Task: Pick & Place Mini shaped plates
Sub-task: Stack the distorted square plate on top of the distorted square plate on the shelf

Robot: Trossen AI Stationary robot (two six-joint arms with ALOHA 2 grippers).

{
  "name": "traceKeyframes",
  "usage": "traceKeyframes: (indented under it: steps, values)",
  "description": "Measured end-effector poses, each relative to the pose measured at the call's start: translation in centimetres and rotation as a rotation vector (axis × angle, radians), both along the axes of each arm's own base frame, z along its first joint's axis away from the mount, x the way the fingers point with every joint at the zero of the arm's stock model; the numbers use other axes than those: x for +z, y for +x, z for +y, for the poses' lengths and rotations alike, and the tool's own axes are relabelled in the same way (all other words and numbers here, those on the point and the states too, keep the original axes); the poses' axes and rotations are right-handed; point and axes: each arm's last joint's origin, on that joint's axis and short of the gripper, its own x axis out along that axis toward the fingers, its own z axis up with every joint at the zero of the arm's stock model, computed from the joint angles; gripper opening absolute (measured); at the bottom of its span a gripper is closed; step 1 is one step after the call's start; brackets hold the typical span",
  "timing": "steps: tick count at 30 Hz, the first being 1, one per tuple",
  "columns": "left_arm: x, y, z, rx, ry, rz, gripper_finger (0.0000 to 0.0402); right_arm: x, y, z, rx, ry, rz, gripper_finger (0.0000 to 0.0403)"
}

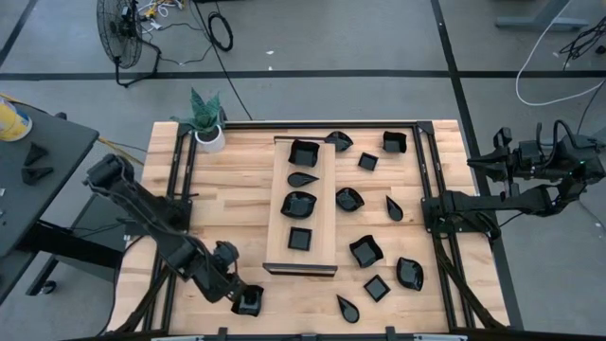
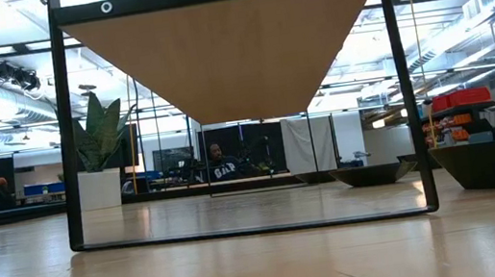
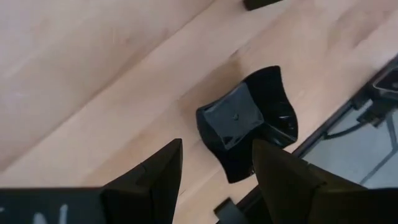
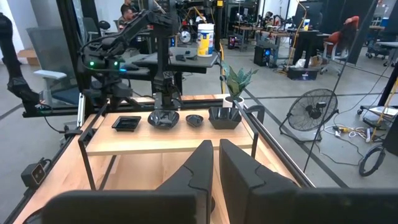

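Wavy-rimmed black plate (image 3: 249, 121) lies on the surface (image 3: 93, 74) just beyond the left end effector (image 3: 216, 163), whose fingers stand spread.

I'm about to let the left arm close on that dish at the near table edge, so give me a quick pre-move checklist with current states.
1. Left gripper open over the target: ok, the fingers stand apart.
2. Wavy black dish lined up between the fingers: not ok, it lies ahead of the tips, slightly off to one side.
3. Dish safely on the table: cannot tell, it sits very near the front edge.
4. Space on the wooden board: ok, bare wood shows among its four dishes.
5. Right gripper out of the way: ok, shut and parked at the right table edge.
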Motion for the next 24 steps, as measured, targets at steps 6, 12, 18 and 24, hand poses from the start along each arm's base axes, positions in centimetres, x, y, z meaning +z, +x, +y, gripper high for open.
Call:
traceKeyframes:
  steps: [6, 12, 18, 24]
  values:
    - [-1.6, 0.5, -0.9, 0.042, -0.027, 0.099, 0.0199, 0.0, 0.0, 0.0, 0.0, 0.0, 0.0, 0.0034]
    - [-3.2, 0.8, -1.7, 0.092, -0.027, 0.145, 0.0199, 0.0, 0.0, 0.0, 0.0, 0.0, 0.0, 0.0034]
    - [-4.1, 1.4, -2.4, 0.115, -0.04, 0.125, 0.0199, 0.0, 0.0, 0.0, 0.0, 0.0, 0.0, 0.0034]
    - [-4.9, 2.0, -3.0, 0.169, -0.028, 0.131, 0.0199, 0.0, 0.0, 0.0, 0.0, 0.0, 0.0, 0.0034]
